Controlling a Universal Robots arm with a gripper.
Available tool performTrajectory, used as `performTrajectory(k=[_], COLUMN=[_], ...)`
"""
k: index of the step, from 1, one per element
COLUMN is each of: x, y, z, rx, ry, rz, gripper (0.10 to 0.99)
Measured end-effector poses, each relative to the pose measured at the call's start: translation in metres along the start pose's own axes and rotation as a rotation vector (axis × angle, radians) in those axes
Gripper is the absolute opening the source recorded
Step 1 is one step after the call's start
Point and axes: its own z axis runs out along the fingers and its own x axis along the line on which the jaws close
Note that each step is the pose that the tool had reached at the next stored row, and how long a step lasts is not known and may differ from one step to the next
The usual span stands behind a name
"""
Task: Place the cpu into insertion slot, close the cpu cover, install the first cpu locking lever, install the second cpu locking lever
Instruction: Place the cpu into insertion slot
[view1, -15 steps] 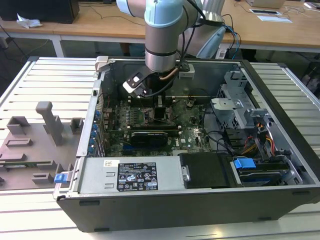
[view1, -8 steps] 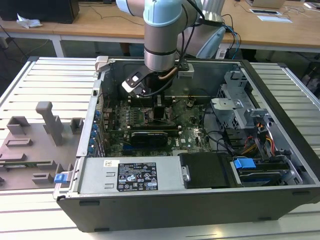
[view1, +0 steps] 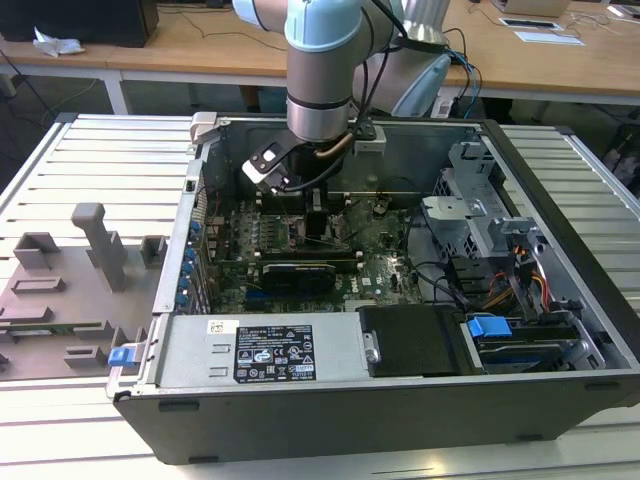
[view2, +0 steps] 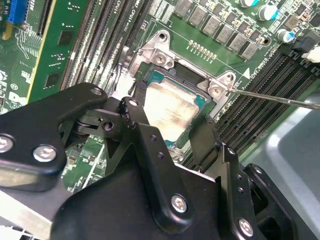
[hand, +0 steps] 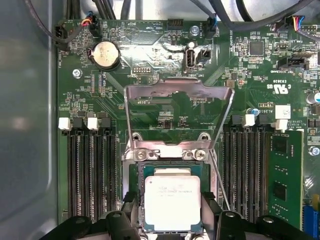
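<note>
Silver-grey and flat, the chip (hand: 172, 197) lies level in the socket (hand: 167, 145) on the green board (hand: 100, 100), between the two banks of memory slots (hand: 87, 175) and well in from the board's edges. The gripper (view2: 167, 118) reaches down inside the computer case (view1: 400, 400). It is fully open, and its black fingers (view2: 202, 132) stand beside two opposite edges of the chip without gripping it. The cover (hand: 177, 91) stands raised on its hinge at the socket's edge, clear of the chip, and a thin lever (view2: 270, 97) juts out beside the socket. The step in hand looks like seating the chip. Doing that well likely means keeping it flat and square to the socket's rim. It should settle under its own weight, with no downward push or sideways drag from the fingers.
</note>
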Motion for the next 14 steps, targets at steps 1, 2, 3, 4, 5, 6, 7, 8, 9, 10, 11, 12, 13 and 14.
performTrajectory(k=[1, 2, 3, 4, 5, 6, 7, 8, 9, 10, 11, 12, 13, 14], x=[0.0002, 0.0002, 0.0001, -0.0004, -0.0006, -0.0007, -0.0008, -0.0009, -0.0009, -0.001, -0.001, -0.001, -0.001, -0.001], y=[0.0, -0.0001, -0.0001, -0.0001, 0.0, 0.0001, 0.0002, 0.0003, 0.0003, 0.0003, 0.0003, 0.0004, 0.0003, 0.0003], z=[0.0, -0.0011, -0.0036, -0.0094, -0.0139, -0.0194, -0.0231, -0.026, -0.0274, -0.0288, -0.0299, -0.0303, -0.0306, -0.031], rx=[0.0, 0.0, 0.0, 0.0, 0.0, 0.0, 0.0, 0.0, 0.0, 0.0, 0.0, 0.0, 0.0, 0.0], ry=[0.0001, -0.0004, -0.0003, -0.0002, -0.0002, -0.0002, -0.0002, -0.0002, -0.0002, -0.0002, -0.0002, -0.0001, -0.0002, -0.0002], rz=[0.0, 0.0, 0.0, 0.0, 0.0, 0.0, 0.0, 0.0, 0.0, 0.0, 0.0, 0.0, 0.0, 0.0], gripper=[0.616, 0.616, 0.616, 0.616, 0.616, 0.616, 0.616, 0.533, 0.471, 0.353, 0.29, 0.231, 0.11, 0.11])
